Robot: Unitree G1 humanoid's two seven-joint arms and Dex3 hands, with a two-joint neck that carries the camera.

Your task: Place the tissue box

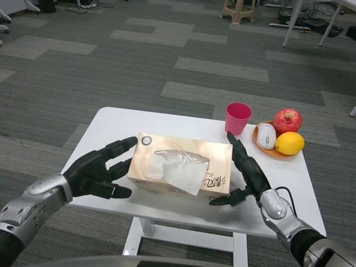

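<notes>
Tissue box (179,165), light, thin-walled card likely to dent under pressure, mid-table (111,125) between the left hand (100,168) and right hand (245,173), both open at its short ends, the best holds.

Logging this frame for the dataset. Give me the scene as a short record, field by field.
surface: white table
tissue box: tissue box tilted near the table's front edge, a tissue sticking out of its top
left hand: left hand at the box's left end, fingers spread
right hand: right hand at the box's right end, fingers spread
grip: contact with the box cannot be told
behind box: pink cup
far right: plate holding an apple, a lemon and a white mouse
</notes>
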